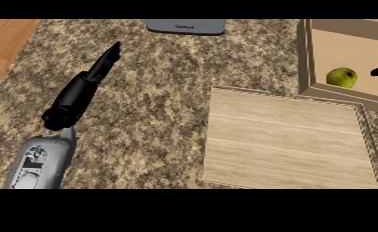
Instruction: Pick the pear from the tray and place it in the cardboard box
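Observation:
A green-yellow pear (342,77) lies inside the cardboard box (304,51) at the right edge, near the box's front wall. The light wooden tray (284,146) sits just below the box, with nothing on it. My left hand (77,96) rests far to the left over the counter, its fingers straight and pointing up, holding nothing. A small black tip of my right hand (374,71) shows at the right edge, just right of the pear and apart from it; the rest of that hand is out of frame.
A grey flat device (184,26) lies at the counter's far edge, top centre. Speckled stone counter (162,101) spreads between my left hand and the tray. A wooden strip (13,36) runs along the top left corner.

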`<state>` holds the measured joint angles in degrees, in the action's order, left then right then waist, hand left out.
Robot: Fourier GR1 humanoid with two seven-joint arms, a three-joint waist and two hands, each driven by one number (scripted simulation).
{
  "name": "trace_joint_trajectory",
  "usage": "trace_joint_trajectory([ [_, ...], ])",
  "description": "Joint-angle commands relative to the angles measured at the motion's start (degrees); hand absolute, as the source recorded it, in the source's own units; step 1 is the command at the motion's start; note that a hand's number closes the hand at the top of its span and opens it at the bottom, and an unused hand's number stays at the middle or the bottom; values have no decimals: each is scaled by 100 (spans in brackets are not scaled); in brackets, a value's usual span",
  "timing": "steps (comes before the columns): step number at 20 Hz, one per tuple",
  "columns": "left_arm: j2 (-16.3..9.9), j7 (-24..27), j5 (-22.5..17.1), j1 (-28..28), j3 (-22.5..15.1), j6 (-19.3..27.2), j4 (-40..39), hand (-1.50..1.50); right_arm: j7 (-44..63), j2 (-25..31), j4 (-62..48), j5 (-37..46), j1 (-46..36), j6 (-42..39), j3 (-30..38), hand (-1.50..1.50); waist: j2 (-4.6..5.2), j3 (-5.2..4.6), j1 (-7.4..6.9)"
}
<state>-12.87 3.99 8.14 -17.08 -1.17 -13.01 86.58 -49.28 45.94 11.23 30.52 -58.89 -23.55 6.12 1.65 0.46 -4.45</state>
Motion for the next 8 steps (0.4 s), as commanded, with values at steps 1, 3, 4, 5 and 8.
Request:
trace_joint_trajectory([
  [1, 31, 98, 69, 84, -59, 45, 69, 0, 14, -33, -691, -922, -214, -1515, 830, -150, -4, -2, 2],
  [3, -21, 36, -11, 56, -2, -31, 72, 0, 419, 226, -903, -1144, -331, -1801, 1049, -150, 11, -2, 8],
  [4, -13, 21, -25, 61, -20, -45, 152, 0, 566, 338, -991, -1249, -307, -1833, 1157, -150, 19, 4, -3],
  [5, -6, -26, -54, 6, -1, -57, 122, 0, 775, 371, -1034, -1368, -435, -1888, 1273, -150, 43, 4, -33],
  [8, -89, -15, -135, 109, 68, -150, 142, 0, 1079, 552, -1090, -1648, -414, -1884, 1549, -150, 74, 11, -91],
])
